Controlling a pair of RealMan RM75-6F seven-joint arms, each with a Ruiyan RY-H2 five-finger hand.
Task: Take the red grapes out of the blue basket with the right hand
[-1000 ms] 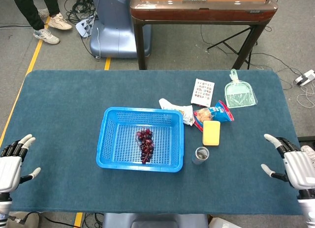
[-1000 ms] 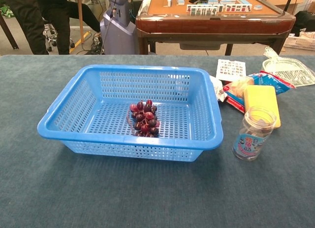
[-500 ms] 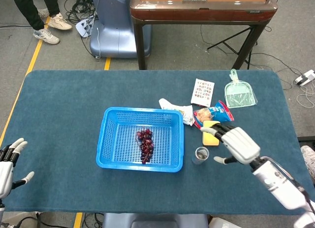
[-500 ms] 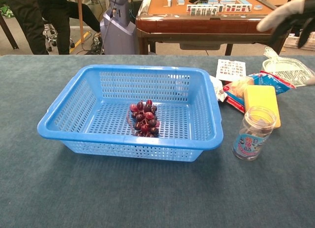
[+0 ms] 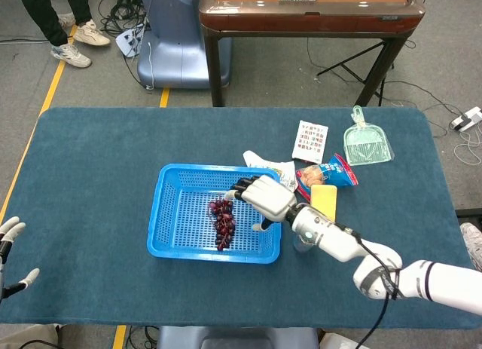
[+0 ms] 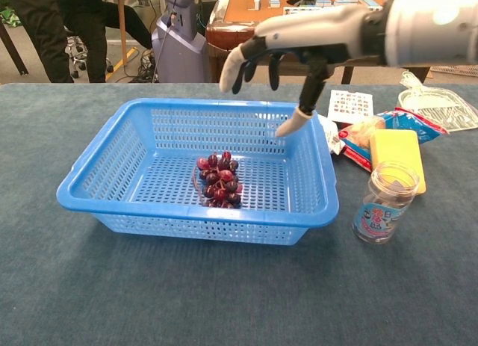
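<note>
A bunch of red grapes (image 5: 223, 221) (image 6: 218, 181) lies on the floor of the blue basket (image 5: 169, 216) (image 6: 104, 167), near its middle. My right hand (image 5: 262, 197) (image 6: 299, 39) hovers over the basket's right half, above and to the right of the grapes, with its fingers spread and nothing in it. It does not touch the grapes. My left hand (image 5: 6, 251) shows only at the table's near left edge, fingers apart and holding nothing.
Right of the basket stand a small glass jar (image 6: 384, 202) (image 5: 306, 240), a yellow sponge (image 6: 398, 151) (image 5: 324, 198), a snack bag (image 5: 334, 170), a white card (image 5: 309, 141) and a green dustpan (image 5: 367, 143). A wooden table (image 5: 309, 10) stands beyond the blue mat.
My right hand has swept left from the near right edge, past the jar, to a spot over the basket. My left hand has slid further off the left edge.
</note>
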